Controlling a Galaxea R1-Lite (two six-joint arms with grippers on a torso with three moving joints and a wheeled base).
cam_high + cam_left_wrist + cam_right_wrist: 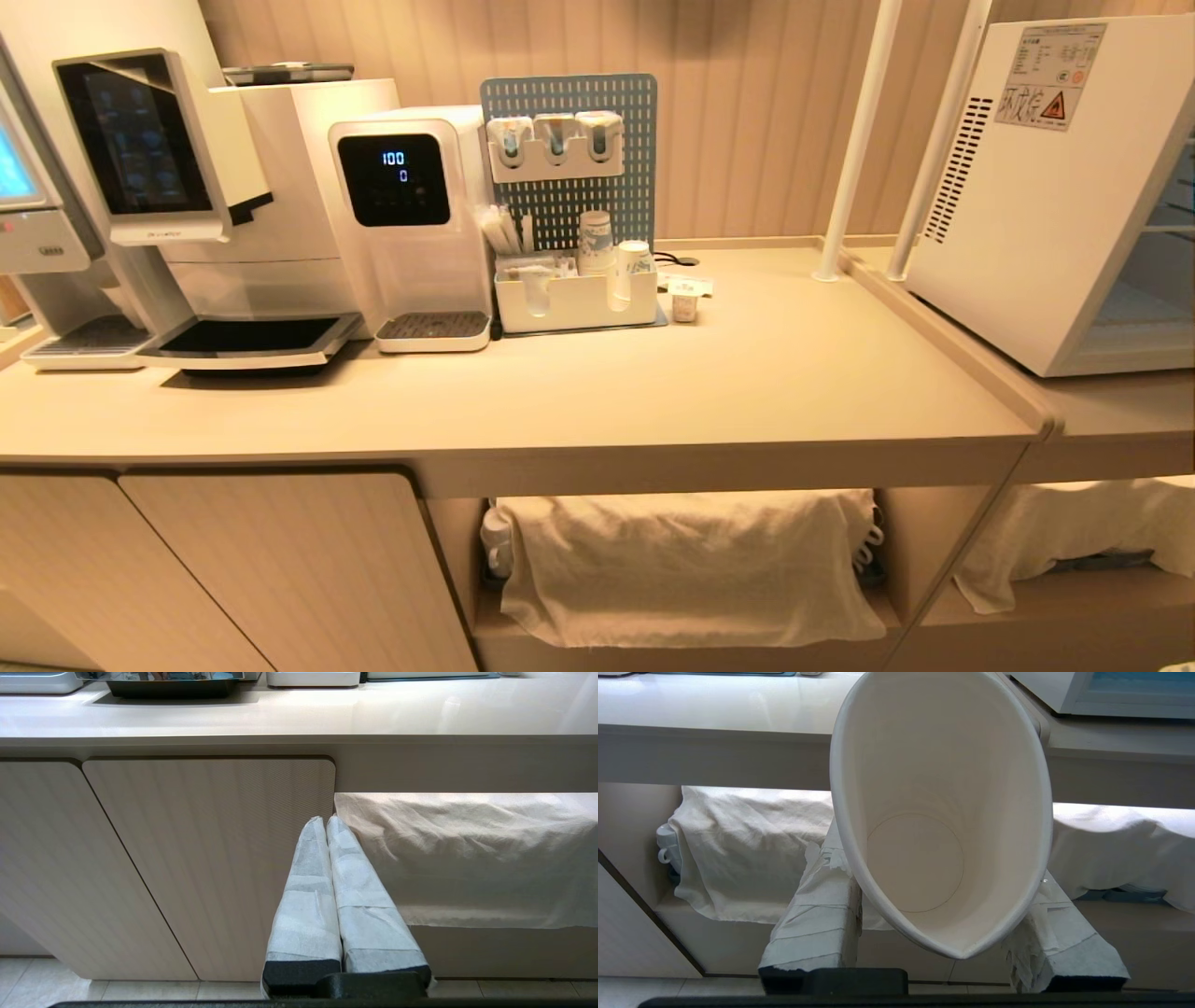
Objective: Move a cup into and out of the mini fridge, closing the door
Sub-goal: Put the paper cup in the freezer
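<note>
Holding the cup [941, 812] in the right gripper [943, 933], low in front of the counter [653, 392], below the worktop edge and out of the head view; padded fingers [817, 933] clamped on either side of the cup wall, squeezing the rim into an oval. Judged to be the carrying step, cup in hand and not yet inside the mini fridge [1055, 187], standing on the lower adjoining surface to the right with its front turned away from the head camera. Door not in view; wire shelves faintly visible at the right edge, suggesting an open front, though hard to confirm. Next move likely calling for a lift above counter height and a swing right towards the fridge opening, keeping the soft paper wall from crushing further. Cup white and empty inside, round base visible, tapered; outer print not showing from here. Left gripper [325, 821] parked low before the cabinet door [210, 858], wrapped fingers pressed together on nothing. Stacked cups [595, 241] in an organiser by the pegboard, well apart from the work.
</note>
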